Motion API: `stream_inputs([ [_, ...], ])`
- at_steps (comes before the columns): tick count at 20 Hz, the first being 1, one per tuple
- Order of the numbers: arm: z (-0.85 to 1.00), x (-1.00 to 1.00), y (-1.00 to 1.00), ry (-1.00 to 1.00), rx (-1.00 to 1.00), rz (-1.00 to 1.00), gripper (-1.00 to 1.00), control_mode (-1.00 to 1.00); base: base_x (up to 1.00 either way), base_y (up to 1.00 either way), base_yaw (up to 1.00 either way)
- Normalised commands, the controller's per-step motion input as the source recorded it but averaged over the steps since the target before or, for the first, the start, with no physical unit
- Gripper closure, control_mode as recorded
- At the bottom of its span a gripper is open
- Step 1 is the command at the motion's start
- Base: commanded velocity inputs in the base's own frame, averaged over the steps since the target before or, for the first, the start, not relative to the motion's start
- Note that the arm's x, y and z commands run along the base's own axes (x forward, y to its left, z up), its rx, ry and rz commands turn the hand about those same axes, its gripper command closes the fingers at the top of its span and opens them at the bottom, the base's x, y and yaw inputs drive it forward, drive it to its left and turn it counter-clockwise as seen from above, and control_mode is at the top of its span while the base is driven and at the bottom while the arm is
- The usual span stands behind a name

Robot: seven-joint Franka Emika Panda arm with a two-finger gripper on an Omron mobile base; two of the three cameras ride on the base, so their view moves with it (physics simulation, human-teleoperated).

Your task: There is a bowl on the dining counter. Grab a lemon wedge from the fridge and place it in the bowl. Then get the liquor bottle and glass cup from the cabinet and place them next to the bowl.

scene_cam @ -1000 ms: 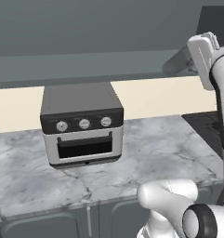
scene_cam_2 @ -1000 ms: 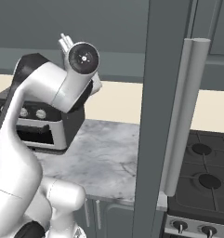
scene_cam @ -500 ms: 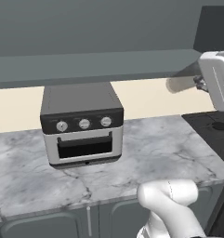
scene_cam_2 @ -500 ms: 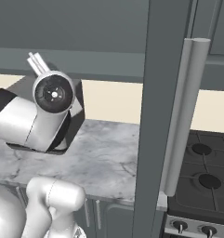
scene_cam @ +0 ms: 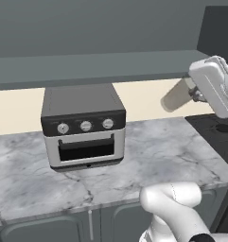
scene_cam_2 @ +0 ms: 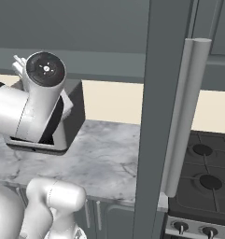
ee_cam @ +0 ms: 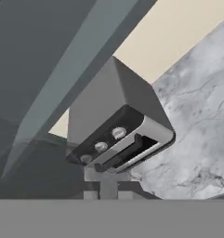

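A grey marbled stone worktop runs along the cream wall, with dark grey base cabinets under its front edge. On it, toward nine o'clock in the left base view, stands a boxy dark grey and silver toaster oven with three round knobs above a glass door and a bar handle; it sits upright, set back near the wall, with bare stone in front of it and a wide bare stretch toward three o'clock. At the three o'clock end the worktop meets a black stove top with round burners. From the hand view the same toaster oven appears tilted, resting on the marbled stone.
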Motion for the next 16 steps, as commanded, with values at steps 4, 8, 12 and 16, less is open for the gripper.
stream_inputs([
  [4, -0.48, 0.12, 0.44, 0.24, -0.15, 0.11, 1.00, -1.00, 0.00, 0.00, 0.00],
  [8, -0.40, 0.03, 0.06, 0.14, -0.06, 0.12, 1.00, -1.00, 0.00, 0.00, 0.00],
  [12, -0.27, -0.09, 0.00, 0.04, -0.03, 0.08, 1.00, 1.00, -0.13, 0.00, 0.02],
  [16, 0.00, 0.00, 0.00, 0.00, 0.00, 0.00, 1.00, 1.00, -0.94, 0.00, 0.03],
])
